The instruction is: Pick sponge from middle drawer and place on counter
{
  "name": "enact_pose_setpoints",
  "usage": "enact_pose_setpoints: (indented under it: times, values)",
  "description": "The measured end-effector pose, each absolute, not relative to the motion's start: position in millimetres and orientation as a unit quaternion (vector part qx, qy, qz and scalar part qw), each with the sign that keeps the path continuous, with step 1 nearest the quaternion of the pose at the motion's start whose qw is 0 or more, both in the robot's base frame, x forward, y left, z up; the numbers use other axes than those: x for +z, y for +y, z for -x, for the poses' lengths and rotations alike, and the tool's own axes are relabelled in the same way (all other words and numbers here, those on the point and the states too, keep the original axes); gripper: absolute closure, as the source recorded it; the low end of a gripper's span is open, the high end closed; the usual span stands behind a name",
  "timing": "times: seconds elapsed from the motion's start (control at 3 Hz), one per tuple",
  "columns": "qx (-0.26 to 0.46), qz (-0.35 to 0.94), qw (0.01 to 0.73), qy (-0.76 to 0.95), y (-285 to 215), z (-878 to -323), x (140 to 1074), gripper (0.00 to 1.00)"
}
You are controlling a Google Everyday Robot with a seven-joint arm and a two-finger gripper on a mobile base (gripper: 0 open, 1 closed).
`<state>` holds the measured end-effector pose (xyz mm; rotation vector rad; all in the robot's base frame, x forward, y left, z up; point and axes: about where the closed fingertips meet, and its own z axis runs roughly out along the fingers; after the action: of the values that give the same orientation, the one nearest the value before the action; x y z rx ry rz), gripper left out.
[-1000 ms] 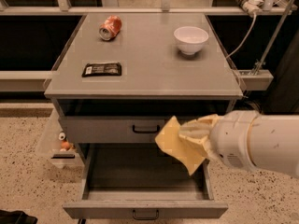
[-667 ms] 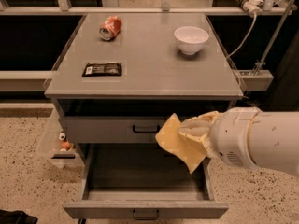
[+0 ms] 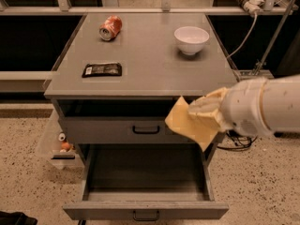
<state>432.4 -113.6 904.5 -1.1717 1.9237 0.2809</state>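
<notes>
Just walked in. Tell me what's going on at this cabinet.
The robot's hand grips the pale-yellow sponge in the air at the cabinet's front right, above the open drawer and just in front of the counter edge. The drawer's floor looks bare. The sponge is not yet on the counter, where a tipped can, a white bowl and a black packet sit.

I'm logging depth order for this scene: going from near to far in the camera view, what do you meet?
sponge, held up by the hand at the right → open drawer → black packet → soda can lying at the back of the counter
</notes>
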Motion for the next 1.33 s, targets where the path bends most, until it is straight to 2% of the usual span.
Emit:
enact_pose_setpoints:
  times: [0.33,1.0,1.33]
  values:
    - [0.097,0.512,0.413,0.747,-117,-475,937,1.00]
    - [0.162,0.588,0.445,0.656,-52,-567,987,1.00]
    - [0.195,0.611,0.447,0.624,-19,-591,985,1.00]
